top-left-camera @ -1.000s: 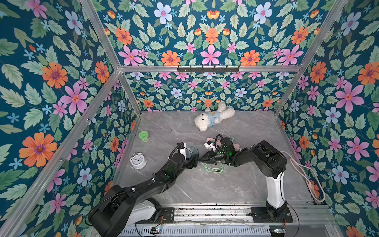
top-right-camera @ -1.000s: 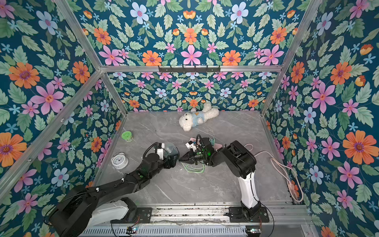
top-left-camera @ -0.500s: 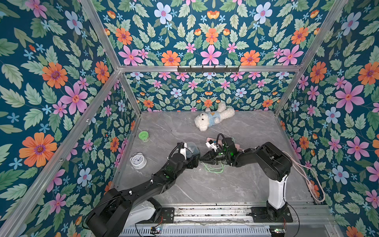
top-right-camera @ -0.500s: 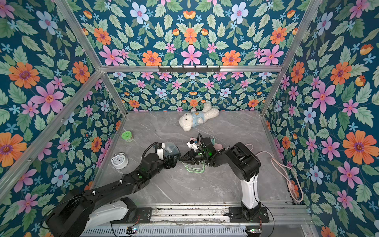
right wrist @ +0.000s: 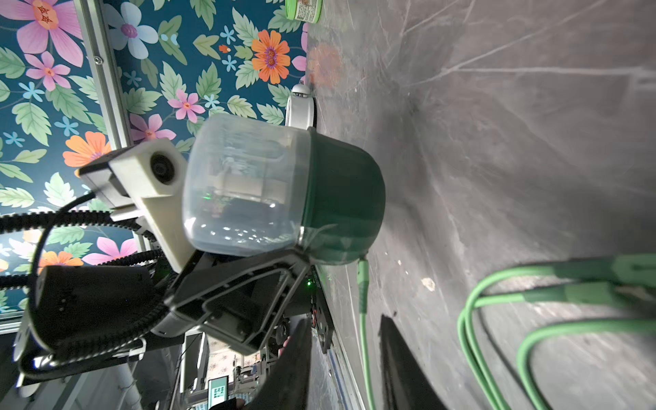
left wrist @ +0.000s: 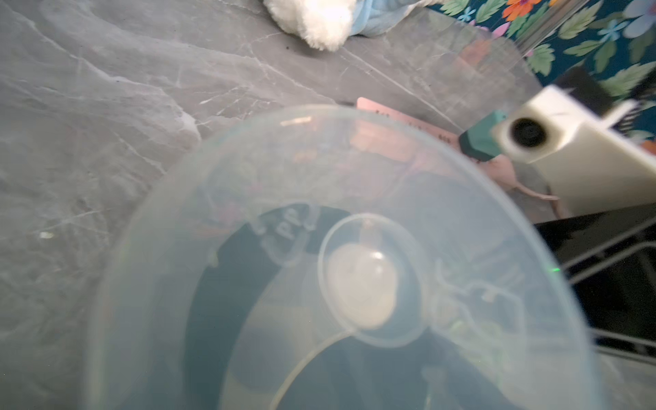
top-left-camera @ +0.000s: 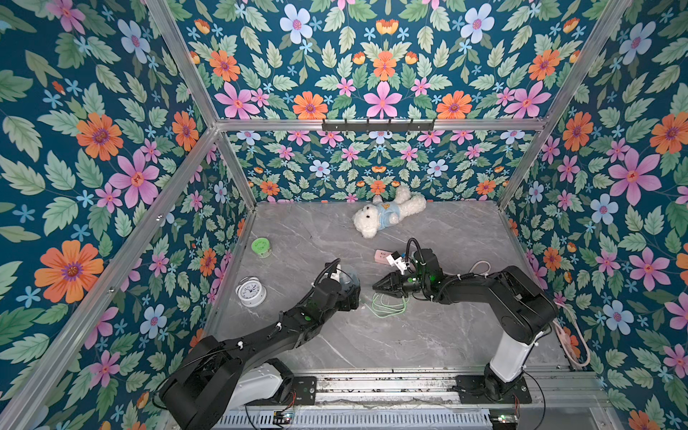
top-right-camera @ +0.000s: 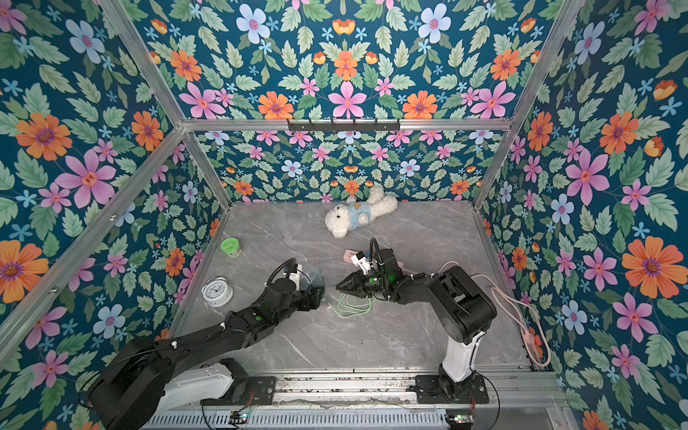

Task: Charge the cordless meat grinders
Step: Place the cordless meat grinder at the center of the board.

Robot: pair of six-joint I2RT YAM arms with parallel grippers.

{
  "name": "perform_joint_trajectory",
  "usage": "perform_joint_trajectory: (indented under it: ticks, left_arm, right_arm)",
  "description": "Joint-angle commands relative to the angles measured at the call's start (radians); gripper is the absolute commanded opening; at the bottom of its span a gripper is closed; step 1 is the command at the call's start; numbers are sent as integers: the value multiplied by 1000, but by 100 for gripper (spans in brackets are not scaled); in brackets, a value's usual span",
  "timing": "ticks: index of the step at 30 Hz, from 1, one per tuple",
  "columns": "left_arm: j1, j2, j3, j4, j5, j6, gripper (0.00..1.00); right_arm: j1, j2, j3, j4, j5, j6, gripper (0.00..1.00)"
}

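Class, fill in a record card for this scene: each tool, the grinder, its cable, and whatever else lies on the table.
Left tool: closed around the meat grinder
Meat grinder: held upright just above the table, clear dome up
Right tool: open, hovering over the green cable without gripping it
Green cable: one end at the grinder's green base, apparently plugged in; rest looped on the table
Also there: alarm clock, green-lidded jar, plush bear, pink power strip
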Motion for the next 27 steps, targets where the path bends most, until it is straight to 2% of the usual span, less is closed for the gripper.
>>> perform_joint_trajectory:
  ticks: [1, 4, 7, 12, 14, 19, 23, 24, 25, 27]
  left_arm:
    - [-38, 23, -5, 13, -176, -20, 80]
    - [-77, 31, -52, 88, -264, -41, 80]
    - [-104, 32, -91, 161, -291, -42, 82]
    - [-134, 55, -123, 208, -282, -46, 98]
    - [-138, 57, -130, 212, -267, -52, 99]
    - [-138, 25, -128, 163, -240, -67, 99]
    - [-138, -84, -114, 46, -182, -61, 99]
    - [-138, -125, -110, 9, -168, -60, 99]
    - [-138, -166, -106, -33, -159, -57, 99]
    - [-138, -260, -104, -106, -154, -56, 99]
  right_arm:
    - [-16, -32, -11, -74, 29, -59, 34]
    - [-22, -50, -17, -92, 30, -70, 34]
    - [-24, -61, -22, -98, 35, -75, 34]
    - [-35, -90, -23, -148, 53, -98, 36]
    - [-39, -108, -19, -183, 61, -121, 39]
    - [-58, -175, -12, -306, 98, -191, 55]
    - [-69, -222, 1, -459, 172, -273, 64]
    - [-74, -237, 3, -496, 199, -294, 94]
    - [-80, -252, 7, -541, 232, -319, 99]
    - [-84, -279, 21, -625, 290, -369, 99]
